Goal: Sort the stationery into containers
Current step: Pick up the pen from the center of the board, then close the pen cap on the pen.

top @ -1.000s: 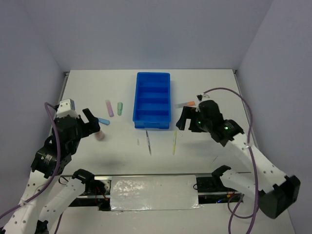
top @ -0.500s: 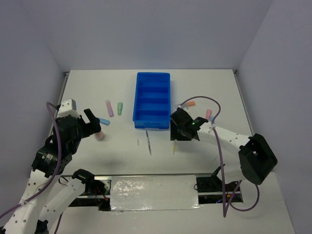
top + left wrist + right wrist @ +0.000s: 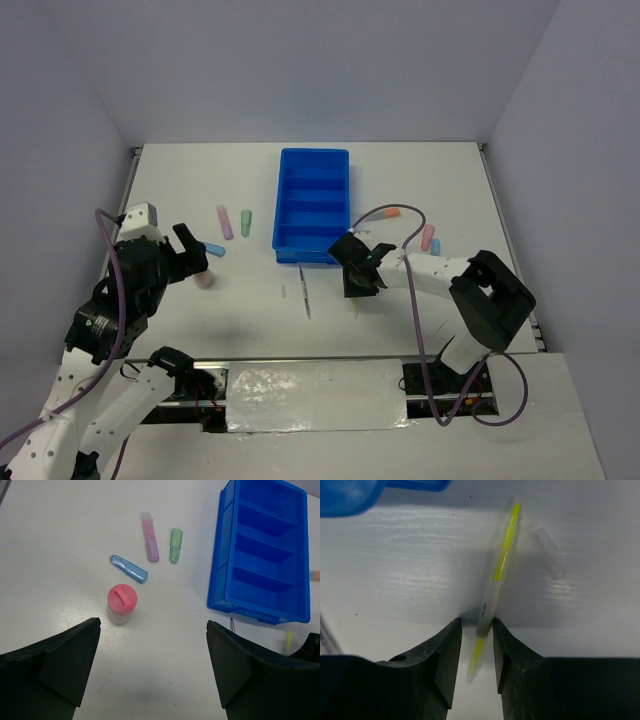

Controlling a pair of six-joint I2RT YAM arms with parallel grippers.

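Thin yellow pen; pale translucent barrel

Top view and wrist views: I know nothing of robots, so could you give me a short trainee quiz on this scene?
1. True or false: the tray already holds stationery.
2. Between the fingers of the right gripper lies: A) yellow pen B) scissors C) nothing
3. How many compartments has the tray?
Key: 1 false; 2 A; 3 four.
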